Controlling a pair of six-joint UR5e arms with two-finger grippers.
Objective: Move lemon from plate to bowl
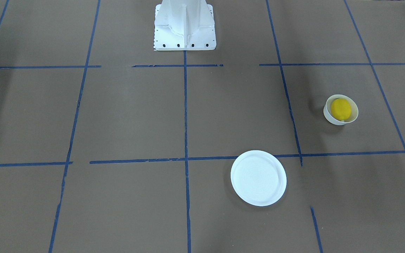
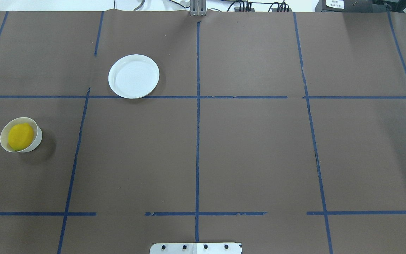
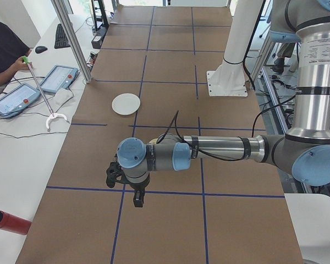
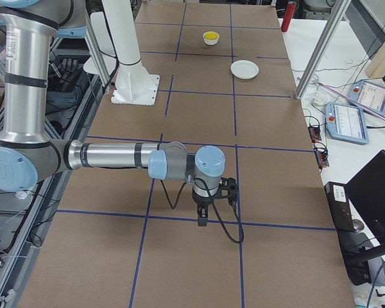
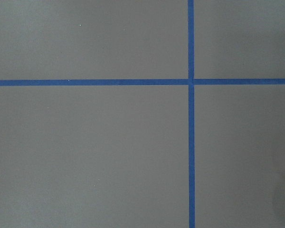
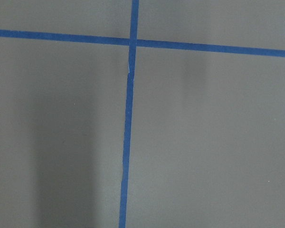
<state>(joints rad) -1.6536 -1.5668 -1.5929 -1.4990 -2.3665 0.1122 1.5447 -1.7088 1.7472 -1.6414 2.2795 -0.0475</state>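
The lemon lies inside the bowl, filling most of it; the bowl stands far out on the robot's left side of the table; the plate sits bare, farther from the robot and nearer the centre line, well apart from the bowl, its near rim touching a blue tape line; the left gripper and the right gripper hang over brown paper, seen only from the table's ends, so whether their fingers are spread or pressed together cannot be told; both wrist views show tape crossings only.
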